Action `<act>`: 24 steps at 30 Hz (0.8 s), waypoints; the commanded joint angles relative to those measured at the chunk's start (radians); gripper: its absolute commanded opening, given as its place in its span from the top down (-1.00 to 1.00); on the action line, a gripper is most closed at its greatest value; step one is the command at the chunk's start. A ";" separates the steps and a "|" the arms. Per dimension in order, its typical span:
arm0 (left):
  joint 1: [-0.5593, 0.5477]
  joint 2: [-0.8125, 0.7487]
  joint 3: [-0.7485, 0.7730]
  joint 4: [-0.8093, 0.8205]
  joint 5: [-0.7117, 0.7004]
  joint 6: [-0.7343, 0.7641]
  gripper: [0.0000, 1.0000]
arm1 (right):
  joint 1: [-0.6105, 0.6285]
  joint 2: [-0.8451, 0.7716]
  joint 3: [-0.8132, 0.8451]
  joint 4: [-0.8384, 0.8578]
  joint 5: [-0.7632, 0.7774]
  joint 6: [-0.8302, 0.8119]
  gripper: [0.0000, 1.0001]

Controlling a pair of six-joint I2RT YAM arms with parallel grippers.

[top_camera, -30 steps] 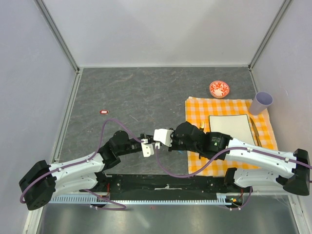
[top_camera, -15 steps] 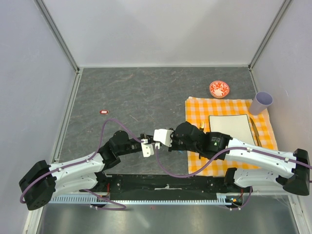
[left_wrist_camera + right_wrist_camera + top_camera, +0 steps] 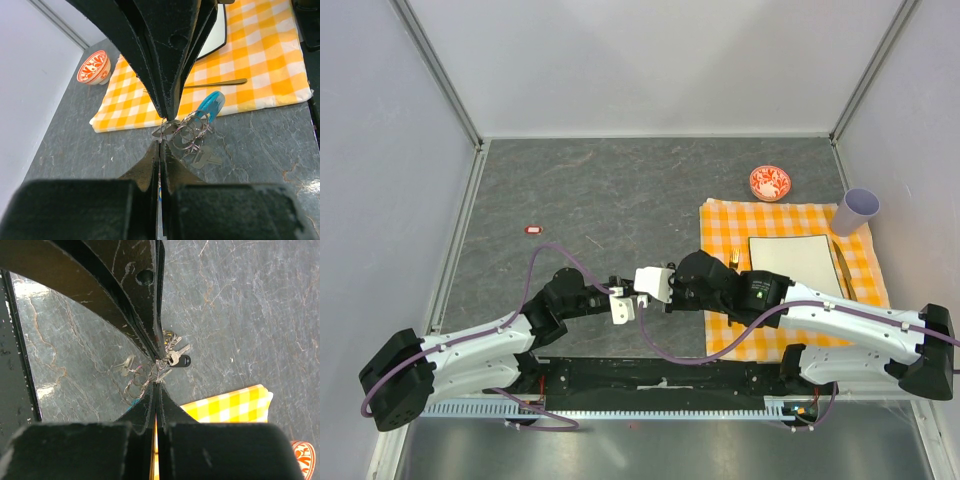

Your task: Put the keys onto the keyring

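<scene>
From above, the left hand (image 3: 624, 301) and the right hand (image 3: 652, 288) meet well above the tabletop (image 3: 620, 190), beside the checked cloth (image 3: 722, 216). Left wrist view: fingers pressed together on a ring of the keyring (image 3: 186, 134). Right wrist view: fingers together among the keys (image 3: 176, 358); what they pinch I cannot tell. The bunch seems light, loose, slippery: best taken by one stiff ring

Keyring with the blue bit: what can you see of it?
The keyring is a bunch of thin shiny silver metal loops with a curved bright blue plastic piece and small silver keys on it. It is over the dark grey table by the orange checked cloth. The left gripper and right gripper are both shut on it.
</scene>
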 commanded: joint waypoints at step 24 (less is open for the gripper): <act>-0.018 -0.056 -0.027 0.196 0.050 -0.001 0.97 | -0.001 0.019 0.008 0.063 -0.060 0.015 1.00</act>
